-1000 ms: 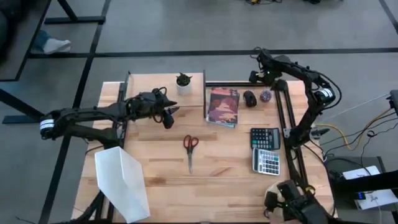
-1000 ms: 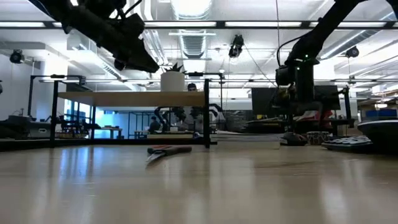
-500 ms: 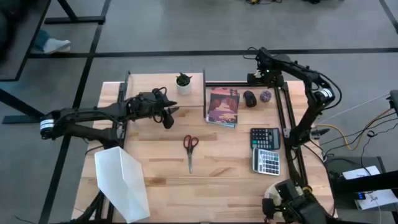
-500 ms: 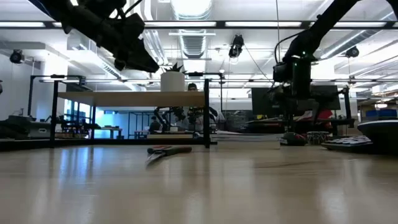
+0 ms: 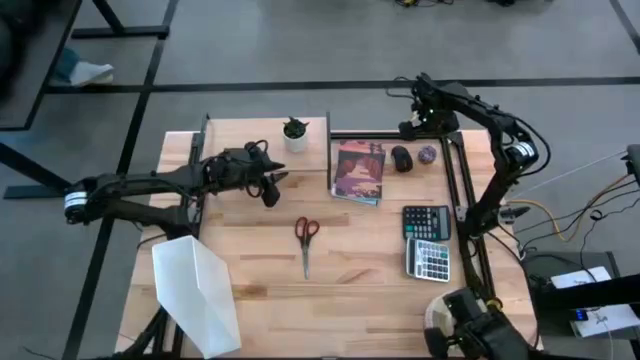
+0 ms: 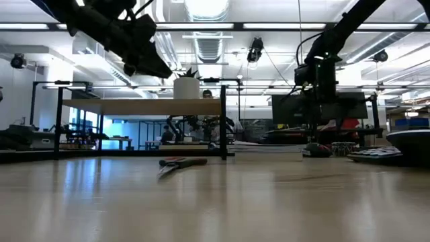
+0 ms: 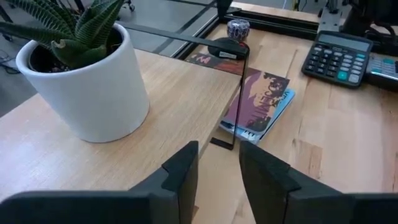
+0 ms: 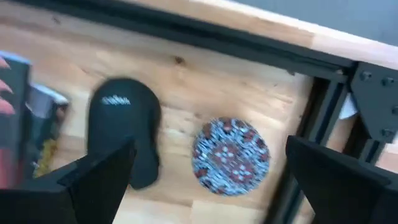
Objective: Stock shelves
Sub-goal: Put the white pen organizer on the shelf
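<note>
Shelves [image 5: 255,140]: one low riser with a light-wood top board on thin black legs, standing at the far left of the tabletop [image 5: 350,270]. High view: a white pot with a spiky green plant [image 5: 295,133] sits on the board's far right corner; the left gripper [image 5: 272,186] hangs over the board's near right part, jaws slightly apart, empty. Just right of the riser lies a book with a red cover [image 5: 358,171], then a black mouse [image 5: 402,158] and a small patterned disc [image 5: 428,154]. The right gripper [image 5: 412,124] hovers above the far edge beside the mouse and disc. Two calculators [image 5: 428,241] lie on the right, red-handled scissors [image 5: 306,238] in the middle, a white angled file holder [image 5: 198,295] near left. Low view: riser [image 6: 141,106] seen side-on with the pot [image 6: 187,87] on top; left gripper [image 6: 144,64] above the board; right gripper [image 6: 314,84] raised above the mouse [image 6: 316,150]; scissors [image 6: 180,161] lie flat in front. Left wrist view: two dark fingers [image 7: 180,174] narrowly parted, nothing between them, above the board [image 7: 161,106]; pot [image 7: 84,81] close by, book [image 7: 258,109] beyond the edge. Right wrist view: wide-spread fingers [image 8: 93,177] holding nothing, framing the mouse [image 8: 124,134] and disc [image 8: 231,155] below.
</note>
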Motion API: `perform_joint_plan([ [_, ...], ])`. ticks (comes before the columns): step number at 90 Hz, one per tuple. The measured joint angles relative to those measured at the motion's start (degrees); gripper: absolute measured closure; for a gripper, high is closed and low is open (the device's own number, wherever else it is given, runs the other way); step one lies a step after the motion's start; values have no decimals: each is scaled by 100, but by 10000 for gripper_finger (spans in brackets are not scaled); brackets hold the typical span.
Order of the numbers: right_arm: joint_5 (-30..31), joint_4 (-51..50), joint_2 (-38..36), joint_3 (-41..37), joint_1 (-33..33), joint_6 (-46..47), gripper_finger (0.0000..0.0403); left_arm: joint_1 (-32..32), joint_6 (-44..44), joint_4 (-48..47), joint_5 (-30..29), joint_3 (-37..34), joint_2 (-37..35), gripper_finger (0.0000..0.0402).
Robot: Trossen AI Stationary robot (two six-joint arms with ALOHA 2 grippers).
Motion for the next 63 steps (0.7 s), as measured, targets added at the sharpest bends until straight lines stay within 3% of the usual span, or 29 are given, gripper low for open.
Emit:
perform_joint_plan([
  [47,193,-375,-39,257,716,-456,9,3,-49,-180,0,0,0,302],
  [63,321,-1108,-78,338,719,-409,9,4,-85,-293,-2,0,0,297],
])
